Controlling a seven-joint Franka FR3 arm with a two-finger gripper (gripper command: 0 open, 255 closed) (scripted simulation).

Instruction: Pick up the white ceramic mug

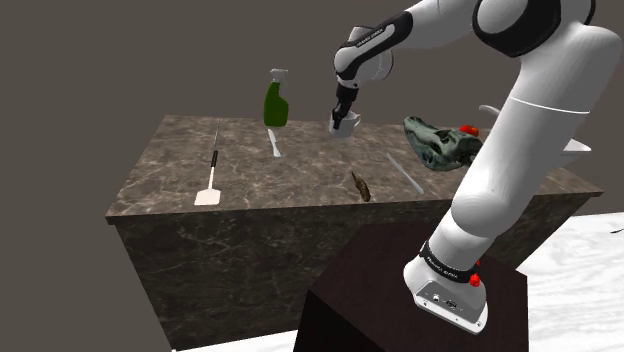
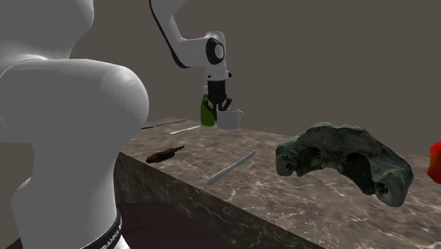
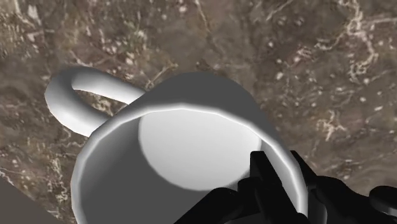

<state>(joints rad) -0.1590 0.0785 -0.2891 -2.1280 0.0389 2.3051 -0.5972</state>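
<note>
Pincer [image 2: 225, 107] on rim of white mug [image 2: 230, 122], green spray bottle [image 2: 206, 112] behind

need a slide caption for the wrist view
Black gripper clasps the white mug by its rim, one finger inside, one outside, dark marbled countertop beneath.

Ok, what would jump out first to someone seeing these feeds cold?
First, the gripper clasping the white mug by its rim, one finger inside, near the back of the marble counter. Then the big dark green skull-like lump at the counter's end on the shoulder view's right, and the green spray bottle just to the mug's left in that view.
</note>
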